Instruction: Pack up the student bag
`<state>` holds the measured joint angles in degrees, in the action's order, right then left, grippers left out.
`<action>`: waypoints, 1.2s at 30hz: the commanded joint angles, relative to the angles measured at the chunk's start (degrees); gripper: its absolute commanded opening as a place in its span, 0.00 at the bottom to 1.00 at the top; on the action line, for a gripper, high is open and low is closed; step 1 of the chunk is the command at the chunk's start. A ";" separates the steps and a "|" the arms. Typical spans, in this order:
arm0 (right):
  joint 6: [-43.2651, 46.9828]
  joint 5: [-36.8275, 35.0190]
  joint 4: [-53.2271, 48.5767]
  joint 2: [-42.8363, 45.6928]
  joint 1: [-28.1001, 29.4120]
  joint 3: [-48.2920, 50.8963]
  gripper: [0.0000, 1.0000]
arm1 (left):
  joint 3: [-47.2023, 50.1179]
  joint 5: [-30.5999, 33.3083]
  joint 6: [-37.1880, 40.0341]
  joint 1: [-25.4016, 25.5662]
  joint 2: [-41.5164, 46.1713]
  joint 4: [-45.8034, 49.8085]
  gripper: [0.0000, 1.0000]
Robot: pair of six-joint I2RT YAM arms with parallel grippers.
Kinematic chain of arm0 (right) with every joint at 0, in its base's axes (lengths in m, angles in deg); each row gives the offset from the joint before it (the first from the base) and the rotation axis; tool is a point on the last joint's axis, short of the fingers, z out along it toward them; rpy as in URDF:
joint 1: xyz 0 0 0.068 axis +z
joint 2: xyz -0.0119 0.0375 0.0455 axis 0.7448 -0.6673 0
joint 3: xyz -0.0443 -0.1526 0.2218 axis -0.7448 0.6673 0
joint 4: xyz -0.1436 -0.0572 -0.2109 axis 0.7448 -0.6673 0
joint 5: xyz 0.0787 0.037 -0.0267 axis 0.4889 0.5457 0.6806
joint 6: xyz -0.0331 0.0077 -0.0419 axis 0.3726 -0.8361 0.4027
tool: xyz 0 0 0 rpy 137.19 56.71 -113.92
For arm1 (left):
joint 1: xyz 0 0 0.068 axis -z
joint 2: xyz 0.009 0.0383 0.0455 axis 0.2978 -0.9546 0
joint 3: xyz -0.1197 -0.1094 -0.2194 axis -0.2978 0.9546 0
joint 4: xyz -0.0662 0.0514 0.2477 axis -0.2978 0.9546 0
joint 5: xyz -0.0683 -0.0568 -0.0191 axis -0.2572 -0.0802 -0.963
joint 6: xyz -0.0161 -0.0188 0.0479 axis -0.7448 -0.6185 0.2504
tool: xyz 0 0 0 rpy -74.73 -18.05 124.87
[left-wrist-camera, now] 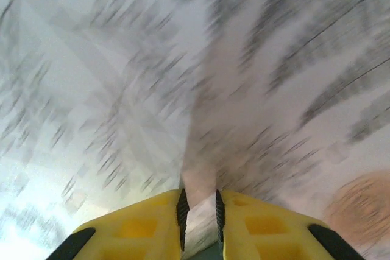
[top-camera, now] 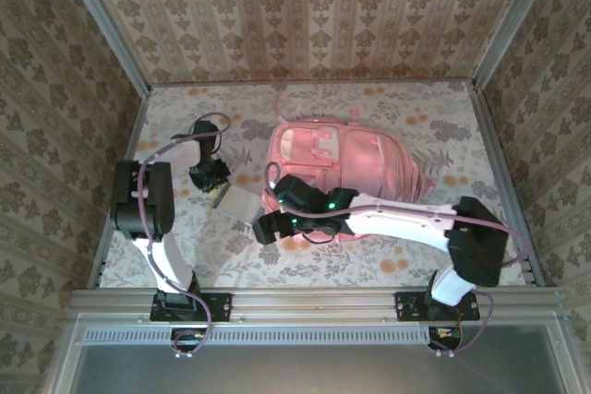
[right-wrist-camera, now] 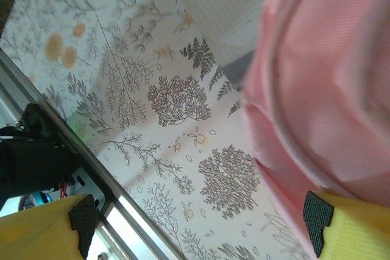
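You've got yellow right fingers (right-wrist-camera: 42, 232) with black ribbed pads (right-wrist-camera: 317, 214). Beside one pad the bag (right-wrist-camera: 323, 89) reads soft pink. Between the fingers the cloth (right-wrist-camera: 152, 89) is white, with grey leafy sprigs and small orange blooms. Beyond the tips, the book (right-wrist-camera: 225, 4) shows pale grey with a darker edge. Your left fingers (left-wrist-camera: 274, 229) are yellow too, with black inner pads.

I am operating inside a robot test booth rather than a lived-in room: patterned wallpaper (top-camera: 305, 6) lines its three walls, a flowered tablecloth (top-camera: 443, 126) covers the work surface, and bare aluminium corner posts (top-camera: 516, 16) and a near rail (top-camera: 314, 300) carrying two bolted arm bases (top-camera: 175, 304) frame the enclosure.
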<state>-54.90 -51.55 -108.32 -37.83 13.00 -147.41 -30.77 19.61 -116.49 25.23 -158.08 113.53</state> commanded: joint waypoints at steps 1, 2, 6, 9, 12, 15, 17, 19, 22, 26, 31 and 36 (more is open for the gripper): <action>-3.58 0.97 1.06 -6.42 0.38 -4.28 0.89 | 7.87 -1.79 -8.57 -1.92 4.98 0.25 0.27; -3.84 0.15 0.37 -8.68 0.38 -5.50 0.89 | 8.92 -1.99 -8.93 -2.04 6.08 -0.17 0.27; -4.79 -7.07 -3.77 -16.03 0.20 -9.35 0.87 | 11.12 -2.42 -8.93 -1.58 8.57 -0.57 0.29; -6.89 -4.53 -1.56 -18.17 0.41 -9.91 0.86 | 11.29 0.53 -8.38 -1.93 10.04 0.40 0.35; -6.66 -9.69 -4.35 -18.17 1.32 -11.30 0.86 | 11.68 2.77 -8.59 -2.45 11.53 0.81 0.42; -5.11 -16.36 -8.30 -18.08 -1.63 -11.66 0.87 | 12.42 4.45 -9.61 -2.44 13.36 1.10 0.54; -3.80 -19.62 -9.46 -18.23 -5.01 -11.06 0.86 | 12.73 5.20 -10.13 -2.45 14.25 1.19 0.60; -2.36 -21.35 -10.93 -18.67 -9.07 -11.02 0.86 | 12.80 5.59 -10.26 -2.45 14.81 1.53 0.62; -0.03 -23.31 -11.68 -17.95 -12.87 -11.12 0.86 | 12.93 5.53 -10.04 -2.38 15.24 1.28 0.63; 3.26 -25.79 -12.11 -15.31 -13.62 -12.35 0.85 | 13.32 3.89 -9.78 -2.29 15.31 -0.06 0.64; 6.43 -11.66 -7.26 -8.66 -10.44 -11.49 0.84 | 14.28 2.03 -10.43 -1.93 15.12 -1.66 0.64; 3.19 2.05 -4.14 -11.95 -9.16 -13.91 0.81 | 16.45 1.47 -10.78 -1.67 16.22 -3.20 0.64</action>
<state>-50.90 -63.05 -114.92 -48.32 1.26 -159.28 -16.12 22.25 -125.96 23.09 -143.22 110.51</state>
